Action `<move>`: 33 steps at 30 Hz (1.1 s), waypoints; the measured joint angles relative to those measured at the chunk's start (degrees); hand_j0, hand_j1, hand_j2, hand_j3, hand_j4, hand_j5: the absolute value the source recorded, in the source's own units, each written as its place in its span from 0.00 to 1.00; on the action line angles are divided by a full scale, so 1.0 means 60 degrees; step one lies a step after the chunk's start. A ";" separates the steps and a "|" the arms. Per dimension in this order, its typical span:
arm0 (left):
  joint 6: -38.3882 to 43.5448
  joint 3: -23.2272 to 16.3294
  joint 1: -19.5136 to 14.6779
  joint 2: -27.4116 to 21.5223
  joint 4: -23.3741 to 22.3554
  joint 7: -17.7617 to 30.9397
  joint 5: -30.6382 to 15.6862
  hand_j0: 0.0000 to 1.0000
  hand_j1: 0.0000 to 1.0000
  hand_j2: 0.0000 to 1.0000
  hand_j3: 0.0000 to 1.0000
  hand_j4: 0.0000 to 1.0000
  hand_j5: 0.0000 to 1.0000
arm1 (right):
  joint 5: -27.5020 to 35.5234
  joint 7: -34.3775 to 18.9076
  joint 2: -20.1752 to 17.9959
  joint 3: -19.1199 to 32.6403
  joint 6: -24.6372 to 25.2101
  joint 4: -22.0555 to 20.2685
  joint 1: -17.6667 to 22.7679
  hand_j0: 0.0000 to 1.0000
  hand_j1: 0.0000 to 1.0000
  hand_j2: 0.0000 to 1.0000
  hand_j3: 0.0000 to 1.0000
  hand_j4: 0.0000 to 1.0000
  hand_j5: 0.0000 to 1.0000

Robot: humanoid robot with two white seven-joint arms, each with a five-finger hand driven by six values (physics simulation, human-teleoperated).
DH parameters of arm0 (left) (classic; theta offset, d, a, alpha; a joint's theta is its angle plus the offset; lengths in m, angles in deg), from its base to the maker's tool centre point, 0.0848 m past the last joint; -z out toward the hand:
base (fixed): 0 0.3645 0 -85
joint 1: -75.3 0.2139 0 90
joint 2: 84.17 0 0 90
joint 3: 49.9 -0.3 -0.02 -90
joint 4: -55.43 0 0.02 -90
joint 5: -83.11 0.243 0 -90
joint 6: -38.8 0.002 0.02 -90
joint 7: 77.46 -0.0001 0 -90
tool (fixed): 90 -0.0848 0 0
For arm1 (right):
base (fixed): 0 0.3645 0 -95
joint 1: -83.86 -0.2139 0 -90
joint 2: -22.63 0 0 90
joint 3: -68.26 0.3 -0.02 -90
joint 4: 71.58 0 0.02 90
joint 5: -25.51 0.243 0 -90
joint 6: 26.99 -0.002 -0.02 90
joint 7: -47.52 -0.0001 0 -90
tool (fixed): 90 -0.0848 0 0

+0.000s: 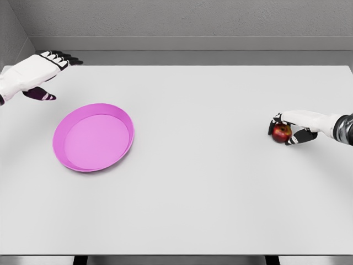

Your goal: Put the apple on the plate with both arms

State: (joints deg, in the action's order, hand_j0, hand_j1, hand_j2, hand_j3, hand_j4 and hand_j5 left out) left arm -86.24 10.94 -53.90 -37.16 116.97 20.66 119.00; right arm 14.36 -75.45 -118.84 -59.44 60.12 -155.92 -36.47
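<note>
The pink plate (94, 138) is lying empty on the left of the white table (209, 182). Well apart at the right edge, the right hand (295, 126) is curling its fingers around the red apple (282, 132) resting on the tabletop. The left hand (34, 74) is hovering flat and relaxed beyond the plate, holding nothing, grey walls behind.

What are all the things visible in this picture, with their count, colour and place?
apple: one, red, right side of the table, inside the right hand's grasp
plate: one, pink, left part of the table, nothing on it
table: one, white, fills most of the view
left hand: one, white with dark fingertips, open, far left above the plate
right hand: one, white with dark fingers, closed around the apple at the right edge
</note>
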 measured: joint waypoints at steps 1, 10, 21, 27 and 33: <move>0.0000 0.0000 0.0000 -0.0001 0.0006 0.0000 -0.0001 1.00 1.00 1.00 1.00 1.00 1.00 | 0.0000 0.0000 -0.0008 0.0006 0.0000 -0.0016 0.0015 0.50 0.50 0.50 0.50 0.50 0.50; 0.0000 0.0000 0.0000 -0.0004 0.0013 0.0000 -0.0005 1.00 1.00 1.00 1.00 1.00 1.00 | -0.0013 -0.0290 -0.0047 0.0415 0.0012 -0.0556 0.0029 0.46 0.46 0.46 0.46 0.46 0.46; 0.0000 0.0000 0.0015 -0.0005 0.0021 -0.0001 -0.0007 1.00 1.00 1.00 1.00 1.00 1.00 | 0.0008 -0.0342 -0.0027 0.0616 0.0009 -0.1949 -0.0044 0.46 0.46 0.46 0.46 0.46 0.46; 0.0000 0.0000 0.0015 -0.0004 0.0035 -0.0001 -0.0014 1.00 1.00 1.00 1.00 1.00 1.00 | 0.0030 -0.0346 0.0169 0.0511 -0.0240 -0.2570 -0.0044 0.46 0.46 0.46 0.46 0.46 0.46; 0.0000 0.0000 0.0000 -0.0006 0.0047 -0.0001 -0.0019 1.00 1.00 1.00 1.00 1.00 1.00 | 0.0027 -0.0349 0.0670 0.0473 -0.0507 -0.2667 -0.0103 0.46 0.46 0.46 0.46 0.46 0.46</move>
State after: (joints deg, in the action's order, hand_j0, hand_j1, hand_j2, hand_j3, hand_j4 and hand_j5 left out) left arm -86.24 10.94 -53.90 -37.19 117.25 20.66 118.89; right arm 14.52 -77.54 -114.82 -56.60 57.08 -171.92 -37.08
